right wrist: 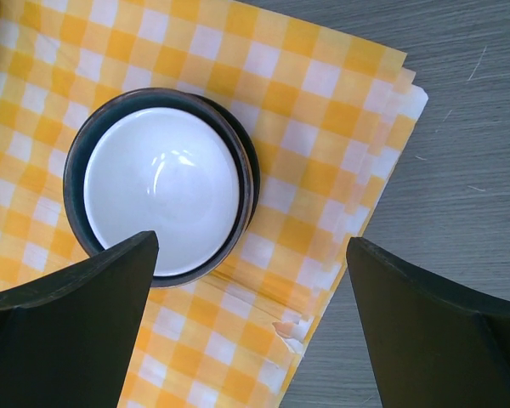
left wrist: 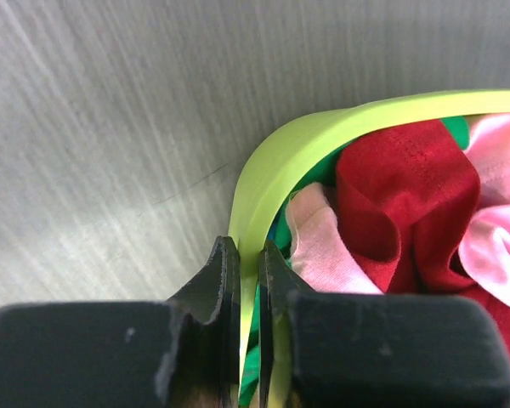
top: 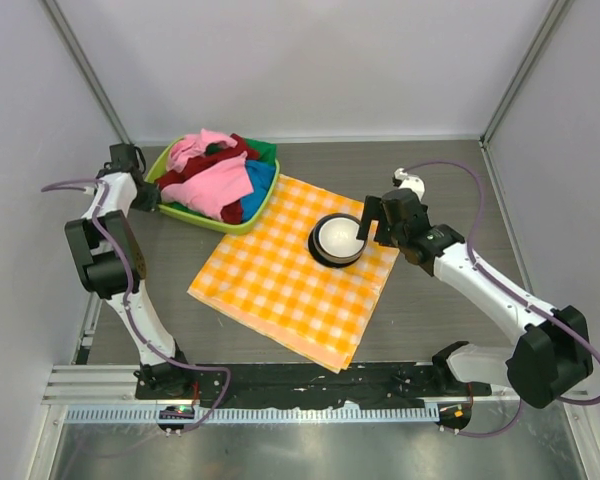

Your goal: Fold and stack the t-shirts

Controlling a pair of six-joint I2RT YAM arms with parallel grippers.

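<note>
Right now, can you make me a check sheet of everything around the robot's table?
Surface: grey table, bare parts look clean.
Job's things: t-shirts (pink, dark red, green, blue) heaped unfolded in a green basket; none folded or stacked yet.
Clutter: orange-and-white checked cloth lying flat; a bowl, dark outside and white inside, stands on it.
Hands: left hand is shut on the basket's rim; right hand is open wide over the bowl, holding nothing.
Cables: purple cables loop along both arms, clear of the cloth.
Surroundings: white walls and metal frame posts; no people seen.
</note>
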